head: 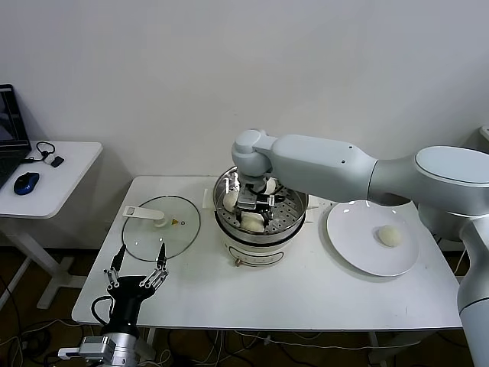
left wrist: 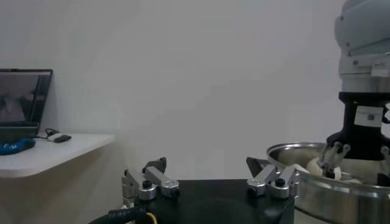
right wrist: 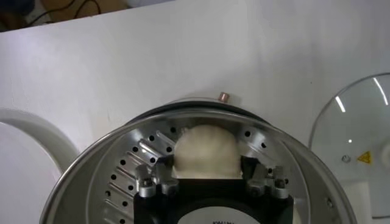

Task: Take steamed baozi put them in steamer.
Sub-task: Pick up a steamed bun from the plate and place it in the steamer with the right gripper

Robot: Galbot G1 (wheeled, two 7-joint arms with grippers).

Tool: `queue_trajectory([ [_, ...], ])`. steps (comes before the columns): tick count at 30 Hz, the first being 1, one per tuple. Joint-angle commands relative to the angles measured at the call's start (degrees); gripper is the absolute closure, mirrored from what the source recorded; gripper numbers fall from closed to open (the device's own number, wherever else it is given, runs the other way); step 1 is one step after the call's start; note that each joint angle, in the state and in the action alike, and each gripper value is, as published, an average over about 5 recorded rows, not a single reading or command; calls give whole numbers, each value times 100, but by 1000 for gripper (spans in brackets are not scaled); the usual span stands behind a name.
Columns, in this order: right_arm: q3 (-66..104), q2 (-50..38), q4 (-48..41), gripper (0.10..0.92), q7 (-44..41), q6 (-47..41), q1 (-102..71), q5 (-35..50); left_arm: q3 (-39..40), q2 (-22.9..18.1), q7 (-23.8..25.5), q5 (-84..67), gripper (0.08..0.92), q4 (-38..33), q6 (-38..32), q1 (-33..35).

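Observation:
The steamer [head: 263,235] stands mid-table on its white base. My right gripper [head: 254,205] reaches down into it. In the right wrist view its jaws [right wrist: 206,165] stand open on either side of a steamed baozi [right wrist: 205,151] that rests on the perforated floor near the steamer wall [right wrist: 109,164]. The head view shows this baozi [head: 253,223] at the front and two more, one on the left [head: 231,200] and one at the back [head: 271,183]. Another baozi [head: 390,235] lies on the white plate [head: 359,248] to the right. My left gripper [head: 137,267] waits open at the table's front left.
A glass lid [head: 162,227] with a white handle lies flat left of the steamer. A side table [head: 53,180] farther left holds a mouse and a laptop. In the left wrist view, the left gripper [left wrist: 207,167] faces the wall, with the steamer [left wrist: 317,195] off to the right.

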Motion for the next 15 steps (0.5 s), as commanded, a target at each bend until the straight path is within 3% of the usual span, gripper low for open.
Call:
queue_trajectory([
  [1,51,-14,-6,227,2,84,39,-7,1,2,5,-2,177,10,6,-4],
  [15,91,-818,-74,203,-55,150,969,914,24,7,9,-6,177,26,39,-78],
])
